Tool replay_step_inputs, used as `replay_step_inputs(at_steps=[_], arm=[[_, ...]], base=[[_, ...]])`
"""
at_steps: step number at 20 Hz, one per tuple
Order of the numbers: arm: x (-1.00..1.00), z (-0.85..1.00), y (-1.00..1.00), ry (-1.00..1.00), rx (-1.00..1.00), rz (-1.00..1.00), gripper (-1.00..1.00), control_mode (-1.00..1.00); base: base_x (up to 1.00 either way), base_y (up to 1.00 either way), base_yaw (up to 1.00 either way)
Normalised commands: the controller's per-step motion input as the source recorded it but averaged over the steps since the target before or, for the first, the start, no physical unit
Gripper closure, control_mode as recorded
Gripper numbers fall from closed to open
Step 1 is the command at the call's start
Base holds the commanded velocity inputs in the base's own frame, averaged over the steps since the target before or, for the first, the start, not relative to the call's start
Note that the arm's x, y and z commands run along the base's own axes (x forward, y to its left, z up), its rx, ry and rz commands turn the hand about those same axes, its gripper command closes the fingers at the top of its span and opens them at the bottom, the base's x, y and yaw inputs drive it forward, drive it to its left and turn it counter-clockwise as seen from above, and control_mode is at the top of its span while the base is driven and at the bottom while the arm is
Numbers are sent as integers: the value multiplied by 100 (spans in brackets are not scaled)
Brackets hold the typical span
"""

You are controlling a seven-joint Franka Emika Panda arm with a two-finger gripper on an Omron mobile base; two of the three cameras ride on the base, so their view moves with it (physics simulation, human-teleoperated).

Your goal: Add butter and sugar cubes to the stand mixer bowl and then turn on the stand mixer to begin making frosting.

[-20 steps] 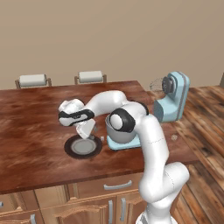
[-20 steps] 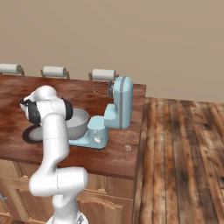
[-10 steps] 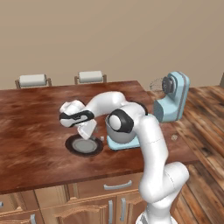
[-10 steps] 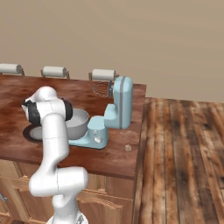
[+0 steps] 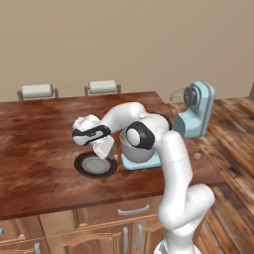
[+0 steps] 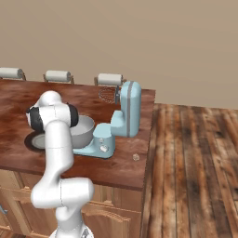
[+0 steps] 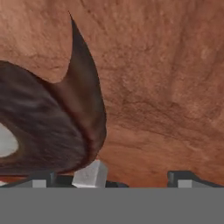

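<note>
One stand mixer [image 5: 196, 111], one stand mixer bowl [image 5: 135, 151], one dark plate [image 5: 95, 164], one sugar cube [image 7: 91, 173] at the plate's rim, and three chairs [image 6: 110, 79] behind the counter [image 5: 39, 139]

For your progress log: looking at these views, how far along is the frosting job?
Nothing looks done: no butter can be made out in the stand mixer bowl. In hand: the open end effector hangs low by the dark plate, a sugar cube between its fingertips, ungripped. Left: loading the bowl, starting the stand mixer.
</note>
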Motion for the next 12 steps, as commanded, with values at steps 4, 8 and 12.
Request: replay_step_inputs(at_steps=[4, 8, 12], arm=[[-9, -17, 0, 3, 0, 0, -100, -100], [-15, -20, 0, 3, 0, 0, -100, -100], [-39, -18, 0, 2, 0, 0, -100, -100]], base=[[0, 0, 0], [0, 0, 0], [0, 0, 0]])
